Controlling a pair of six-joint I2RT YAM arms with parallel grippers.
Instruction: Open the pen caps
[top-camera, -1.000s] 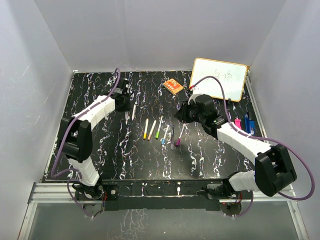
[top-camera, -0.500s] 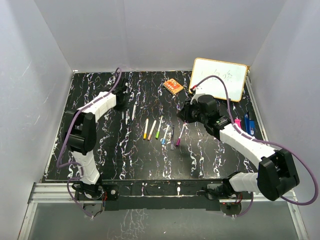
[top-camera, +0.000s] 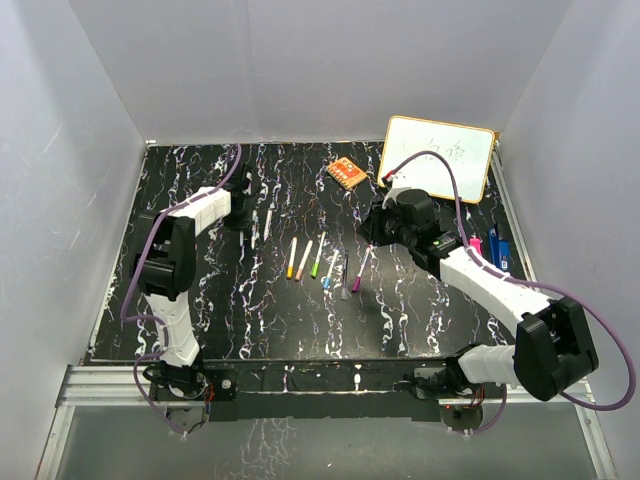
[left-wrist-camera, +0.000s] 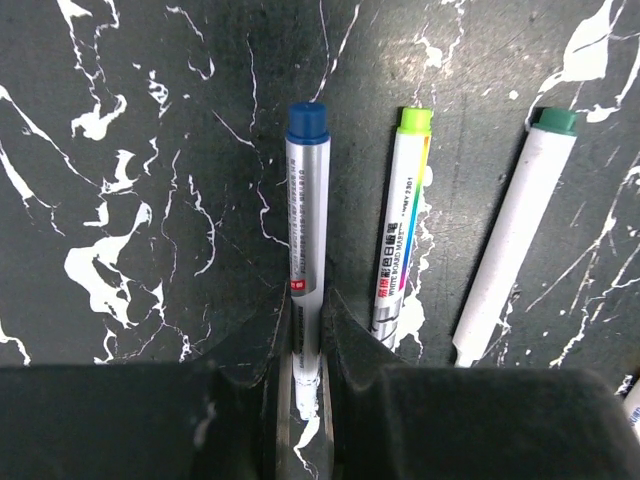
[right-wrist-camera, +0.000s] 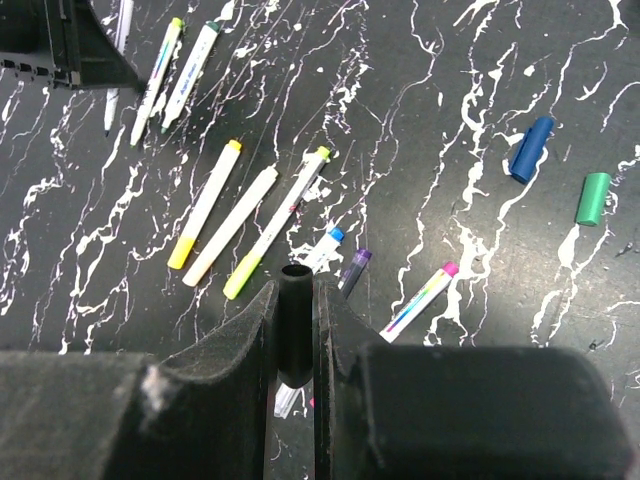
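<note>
Black stone-look table top (top-camera: 200, 300), glossy and veined with white, carries everything. The left gripper (left-wrist-camera: 305, 335) is pressed together on a thin white round marker barrel (left-wrist-camera: 305, 220), whose long axis runs straight out from the fingers and ends in a blue plastic end piece (left-wrist-camera: 307, 122) pointing away from the wrist. Just beside it lie a yellow-green-ended marker (left-wrist-camera: 400, 220) and a plain white marker with a dark green end (left-wrist-camera: 512, 230), both roughly parallel. The right gripper (right-wrist-camera: 294, 300) pinches a small black tubular plastic cap (right-wrist-camera: 294, 335), hollow mouth facing away from the wrist. Beneath it a slanted row of white markers (right-wrist-camera: 232, 227) with coloured ends lies on the table. Well apart, a dark blue cap (right-wrist-camera: 530, 148) and a green cap (right-wrist-camera: 593, 197) lie loose near each other.
</note>
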